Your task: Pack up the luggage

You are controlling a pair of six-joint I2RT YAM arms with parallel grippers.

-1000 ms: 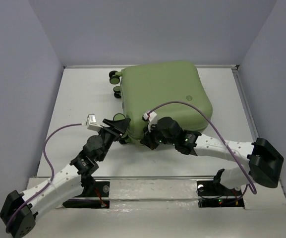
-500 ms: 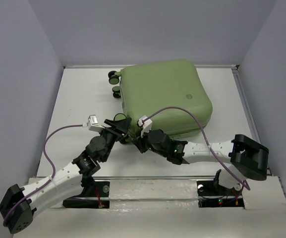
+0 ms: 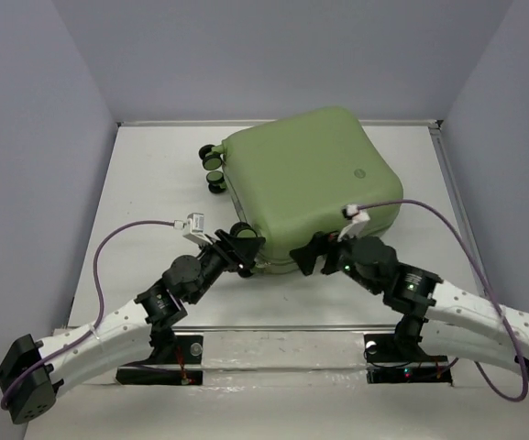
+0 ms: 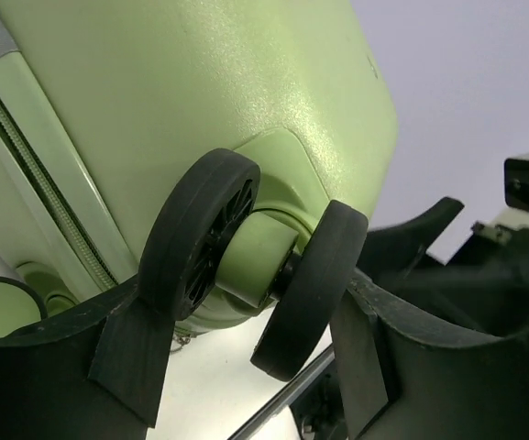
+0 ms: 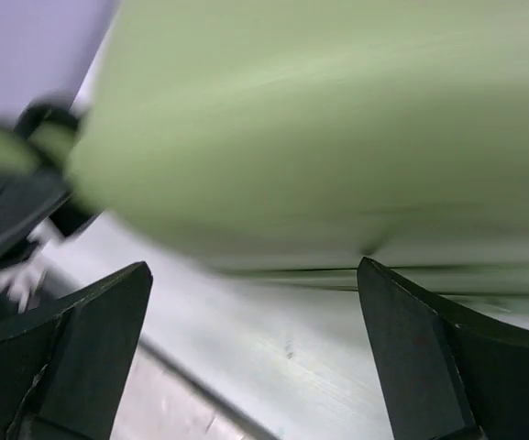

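Observation:
The pale green luggage [image 3: 310, 170] lies shut on the white table, turned at an angle, with one pair of wheels [image 3: 214, 170] at its far left. At its near left corner, my left gripper [image 3: 244, 246] is shut on another double wheel [image 4: 255, 261]. In the left wrist view its fingers [image 4: 131, 344] press on both sides of that wheel, under the shell [image 4: 200, 82]. My right gripper [image 3: 317, 255] stands open just in front of the near edge. The right wrist view shows the blurred shell [image 5: 337, 137] above my right gripper [image 5: 255, 339], with only bare table between the fingers.
Grey walls [image 3: 44, 137] close in the table on three sides. A metal strip [image 3: 273, 327] runs along the near edge ahead of the arm bases. Purple cables [image 3: 108, 243] loop over both arms.
My right gripper went from shut to open and swung right along the luggage's near edge. The luggage turned a little, and my left gripper moved right with the wheel.

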